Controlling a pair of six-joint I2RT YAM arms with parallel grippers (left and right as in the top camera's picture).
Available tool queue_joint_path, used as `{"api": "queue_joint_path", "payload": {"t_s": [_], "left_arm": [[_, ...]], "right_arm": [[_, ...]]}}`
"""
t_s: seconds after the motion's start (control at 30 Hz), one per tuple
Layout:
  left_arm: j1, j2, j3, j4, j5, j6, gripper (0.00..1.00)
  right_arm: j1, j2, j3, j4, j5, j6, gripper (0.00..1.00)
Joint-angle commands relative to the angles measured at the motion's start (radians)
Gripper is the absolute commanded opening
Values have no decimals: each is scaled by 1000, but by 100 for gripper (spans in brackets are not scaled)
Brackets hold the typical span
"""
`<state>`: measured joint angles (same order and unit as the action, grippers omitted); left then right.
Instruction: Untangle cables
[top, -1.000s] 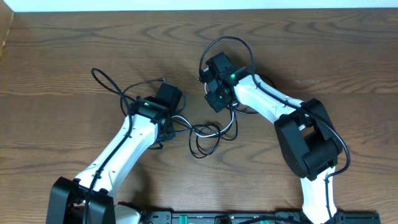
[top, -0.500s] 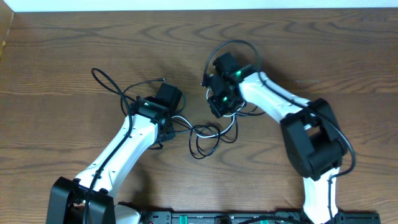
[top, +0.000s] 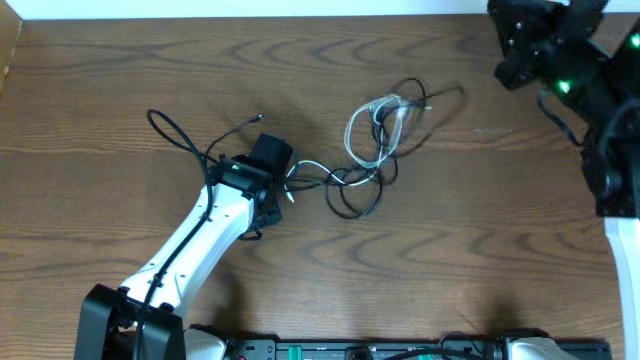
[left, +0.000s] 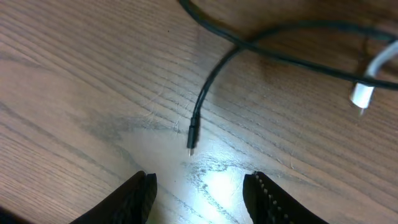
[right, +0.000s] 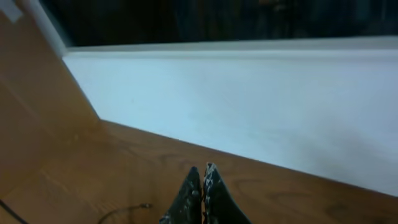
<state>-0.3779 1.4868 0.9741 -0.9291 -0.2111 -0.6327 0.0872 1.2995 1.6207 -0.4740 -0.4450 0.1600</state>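
Note:
The cables lie tangled mid-table, thin black loops with a white cable looped at the top of them. One black strand curls off to the left, past my left arm. My left gripper hovers low at the tangle's left end. Its jaws stand open with only bare wood between them. Just ahead of them lie a black plug end and a white plug. My right gripper is shut with nothing visible in it, raised at the far right corner.
A white wall runs along the table's far edge. Brown wood shows around the tangle. A thin black cable end lies below the right gripper. The arm bases sit along the near edge.
My right arm has lifted off the tangle and swung up to the far right corner, its jaws now shut. The tangle has stretched rightward, with the white loop laid out. The left arm stayed put.

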Motion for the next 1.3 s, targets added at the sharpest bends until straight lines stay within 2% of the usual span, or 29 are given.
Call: {"api": "queue_joint_path", "payload": {"t_s": [0.0,0.1,0.17,0.27,0.33,0.43,0.5,0.6,0.7,0.87,1.17,1.2,1.23,1.27], "left_arm": [[2,8,-6,-1,-6,-16,51],[2,8,-6,-1,-6,-16,51],[2,8,-6,-1,-6,-16,51],[2,8,-6,-1,-6,-16,51],[2,8,-6,-1,-6,-16,51],[2,8,-6,-1,-6,-16,51],[2,8,-6,-1,-6,-16,51],[2,8,-6,-1,-6,-16,51],[2,8,-6,-1,-6,-16,51],[1,8,-6,-1,20,-16,51],[2,8,-6,6,20,-16,51],[2,8,-6,6,20,-13,51],[2,8,-6,6,19,-11,51],[2,8,-6,6,19,-8,51]], "right_arm": [[12,27,3,-17,-4,38,1],[25,65,3,-119,45,5,2],[25,145,3,-273,72,-18,17],[29,231,3,-360,72,-19,24],[51,330,3,-409,63,-19,34],[158,494,3,-395,29,-131,49],[206,552,3,-360,81,-157,49],[279,638,3,-243,264,-158,53],[312,711,3,-144,362,-157,52],[328,850,3,19,365,-157,52],[342,988,3,201,366,-107,50],[342,1006,3,212,365,-83,47],[343,1018,3,214,365,-64,41],[344,1026,3,212,364,-46,13]]}}
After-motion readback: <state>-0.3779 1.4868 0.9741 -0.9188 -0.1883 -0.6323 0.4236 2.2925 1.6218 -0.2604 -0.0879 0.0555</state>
